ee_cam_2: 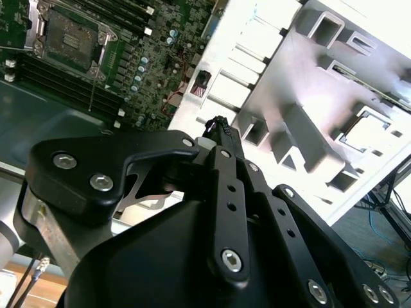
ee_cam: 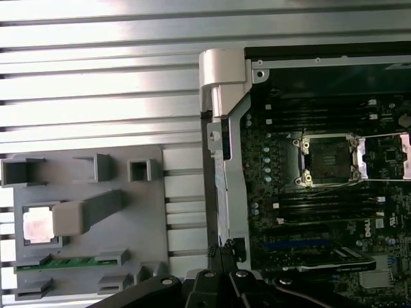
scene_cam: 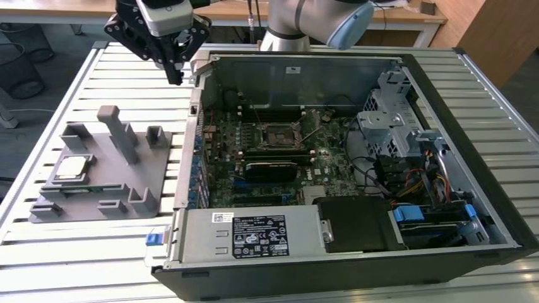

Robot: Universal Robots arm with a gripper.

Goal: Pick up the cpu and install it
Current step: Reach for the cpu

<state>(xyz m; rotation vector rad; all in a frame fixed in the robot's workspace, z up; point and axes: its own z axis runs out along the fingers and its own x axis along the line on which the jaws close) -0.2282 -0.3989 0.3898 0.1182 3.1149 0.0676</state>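
In the exterior view, the claw (scene_cam: 174,74) is hanging over the slatted table (scene_cam: 126,82), past the far end of the grey fixture (scene_cam: 126,189) and close to the wall of the open computer case (scene_cam: 337,278). Its fingers are pressing together, gripping nothing. The cpu (scene_cam: 72,167) is lying flat in a pocket of the fixture, on the fixture's side away from the case, well apart from the claw.

In the second wrist view, the claw (ee_cam_2: 218,123) is pointing its closed tips between the fixture (ee_cam_2: 302,122) and the case's socket (ee_cam_2: 67,35). The cpu (ee_cam_2: 369,131) is resting in its fixture pocket, clear of the tips.

In the first wrist view, the cpu (ee_cam: 38,224) is sitting in the fixture (ee_cam: 122,231) beside a green memory stick (ee_cam: 64,263). The claw (ee_cam: 221,247) is hovering off the fixture's edge, by the case wall.
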